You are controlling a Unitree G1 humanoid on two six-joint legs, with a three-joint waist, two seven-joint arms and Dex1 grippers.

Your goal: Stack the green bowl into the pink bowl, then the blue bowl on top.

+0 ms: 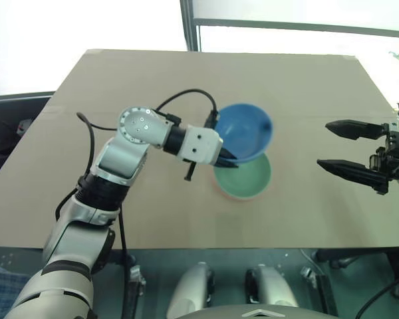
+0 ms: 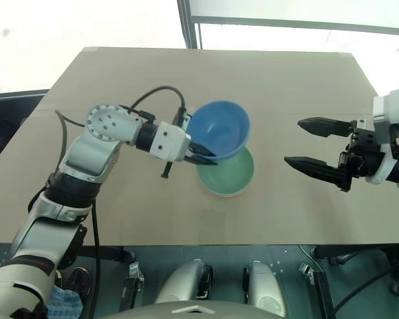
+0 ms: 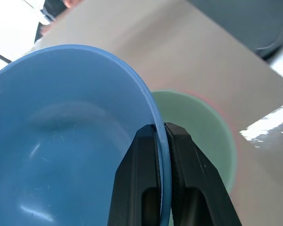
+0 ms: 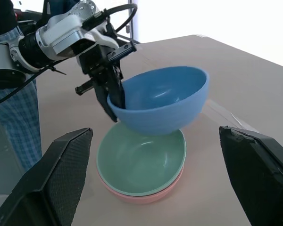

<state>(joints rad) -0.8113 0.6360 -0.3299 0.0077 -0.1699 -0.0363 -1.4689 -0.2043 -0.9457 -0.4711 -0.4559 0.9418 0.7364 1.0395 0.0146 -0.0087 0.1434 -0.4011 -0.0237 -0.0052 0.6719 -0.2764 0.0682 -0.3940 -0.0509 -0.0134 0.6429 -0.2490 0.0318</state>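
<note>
The green bowl (image 4: pixel 141 162) sits nested inside the pink bowl (image 4: pixel 146 194) in the middle of the table. Just above them hangs the blue bowl (image 1: pixel 246 133), tilted, overlapping their far edge. My left gripper (image 1: pixel 227 158) is shut on the blue bowl's near rim, one finger inside and one outside, as the left wrist view shows at the fingertips (image 3: pixel 179 136). My right gripper (image 1: pixel 334 145) hovers to the right of the stack, open, with nothing between its fingers.
The brown table (image 1: pixel 120 86) reaches back to a bright window wall; its front edge (image 1: pixel 186 247) lies close below the bowls. In the right wrist view a person's checked trouser leg (image 4: pixel 19 122) stands beyond the left arm.
</note>
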